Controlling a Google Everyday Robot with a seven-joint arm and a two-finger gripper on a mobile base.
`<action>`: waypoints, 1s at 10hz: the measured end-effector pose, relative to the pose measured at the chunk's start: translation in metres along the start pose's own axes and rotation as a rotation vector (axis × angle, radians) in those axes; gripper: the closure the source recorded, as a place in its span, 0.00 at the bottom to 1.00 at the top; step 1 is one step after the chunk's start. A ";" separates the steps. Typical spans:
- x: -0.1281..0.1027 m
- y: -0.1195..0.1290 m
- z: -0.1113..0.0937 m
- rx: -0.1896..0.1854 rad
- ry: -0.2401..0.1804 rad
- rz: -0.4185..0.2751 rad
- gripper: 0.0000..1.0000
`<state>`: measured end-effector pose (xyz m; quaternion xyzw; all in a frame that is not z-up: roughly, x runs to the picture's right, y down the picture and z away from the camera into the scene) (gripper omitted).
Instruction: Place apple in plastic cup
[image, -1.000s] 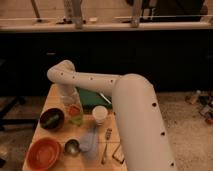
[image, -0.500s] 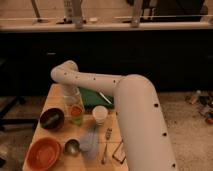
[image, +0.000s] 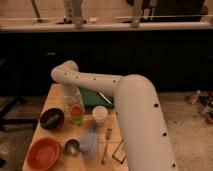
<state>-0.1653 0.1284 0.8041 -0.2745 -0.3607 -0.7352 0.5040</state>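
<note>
The plastic cup (image: 76, 116) stands on the wooden table (image: 54, 95), left of the middle, between the dark bowl and the white cup. An orange-red round shape, the apple (image: 76, 111), shows at the cup's mouth; I cannot tell whether it rests inside or is still held. My gripper (image: 71, 98) hangs straight down just above the cup, on the end of the white arm (image: 95, 80) that reaches in from the right.
A dark bowl (image: 52, 118) sits left of the cup and a white cup (image: 100, 114) sits to its right. A large orange bowl (image: 44, 152), a small metal cup (image: 72, 146), a bluish object (image: 90, 141) and a fork (image: 106, 145) lie near the front. A green board (image: 95, 99) lies behind.
The arm's bend has shifted slightly to the right over the cup. The things on the table have not moved.
</note>
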 end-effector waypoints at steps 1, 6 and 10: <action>0.000 0.000 0.000 0.000 0.000 0.000 0.30; 0.000 0.001 0.001 0.000 -0.002 0.001 0.20; 0.000 0.001 0.001 0.000 -0.002 0.001 0.20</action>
